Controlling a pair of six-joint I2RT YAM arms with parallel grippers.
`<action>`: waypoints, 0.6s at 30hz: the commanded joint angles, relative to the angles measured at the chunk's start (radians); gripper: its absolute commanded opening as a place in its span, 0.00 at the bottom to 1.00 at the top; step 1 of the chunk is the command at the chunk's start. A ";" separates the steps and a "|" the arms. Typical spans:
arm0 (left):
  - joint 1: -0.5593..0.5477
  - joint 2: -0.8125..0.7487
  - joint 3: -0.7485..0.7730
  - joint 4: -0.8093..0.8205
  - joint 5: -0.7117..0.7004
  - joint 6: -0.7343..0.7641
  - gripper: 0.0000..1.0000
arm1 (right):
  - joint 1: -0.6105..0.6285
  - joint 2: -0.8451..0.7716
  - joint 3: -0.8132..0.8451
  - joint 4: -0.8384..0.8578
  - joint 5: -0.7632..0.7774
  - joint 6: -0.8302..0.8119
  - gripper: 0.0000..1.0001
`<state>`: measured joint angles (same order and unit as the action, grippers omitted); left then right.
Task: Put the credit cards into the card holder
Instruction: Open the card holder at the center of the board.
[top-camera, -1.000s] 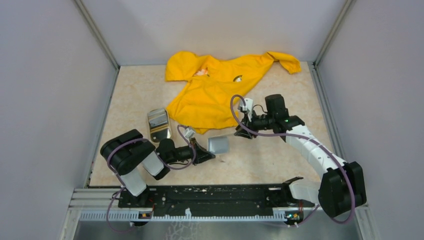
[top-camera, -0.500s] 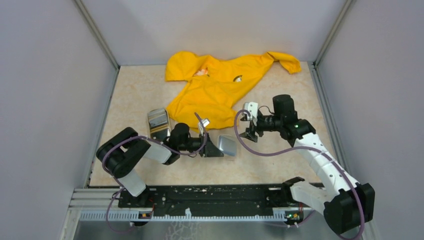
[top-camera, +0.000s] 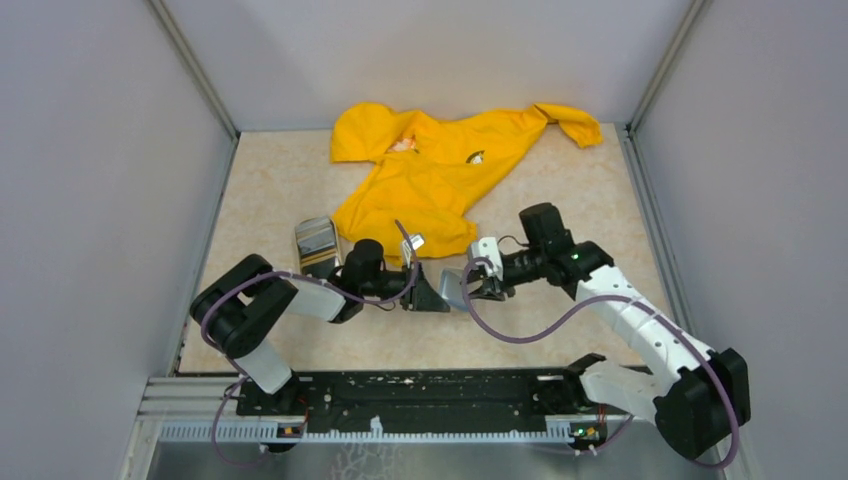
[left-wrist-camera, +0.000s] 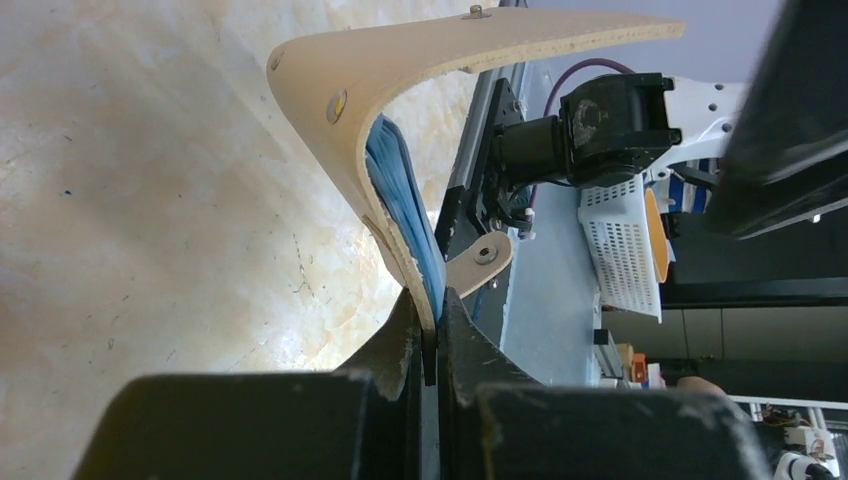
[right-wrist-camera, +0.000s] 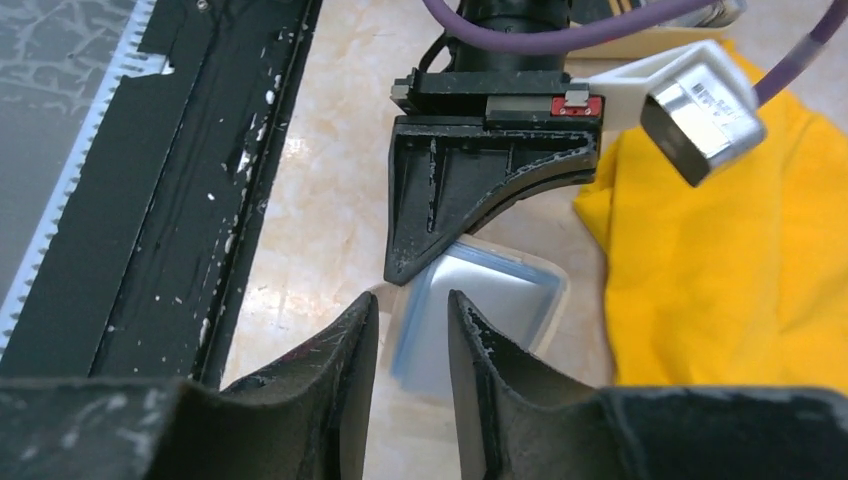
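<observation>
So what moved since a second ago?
The left gripper, jaws pinched on the card holder, carried it a little to the right. The right gripper swung left to the holder's edge, jaws apart, not gripping. The yellow jacket and the credit cards stayed put.

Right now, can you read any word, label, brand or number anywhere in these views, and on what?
No text is readable.
The emblem on the yellow jacket: too small to read.
Print on the silver box: blurred.
The card holder: no lettering shows.
</observation>
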<state>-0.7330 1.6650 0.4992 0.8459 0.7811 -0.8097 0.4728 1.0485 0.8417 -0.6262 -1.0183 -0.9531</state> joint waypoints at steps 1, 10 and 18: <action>-0.006 -0.012 0.007 0.081 0.027 0.056 0.00 | 0.058 0.065 -0.013 0.138 0.111 0.090 0.28; -0.019 -0.035 -0.043 0.167 0.011 0.120 0.00 | 0.163 0.191 -0.015 0.229 0.352 0.188 0.37; -0.023 -0.067 -0.080 0.211 -0.012 0.146 0.00 | 0.188 0.214 -0.023 0.247 0.384 0.201 0.58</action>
<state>-0.7467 1.6329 0.4320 0.9764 0.7750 -0.7059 0.6312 1.2545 0.8242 -0.4301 -0.6582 -0.7734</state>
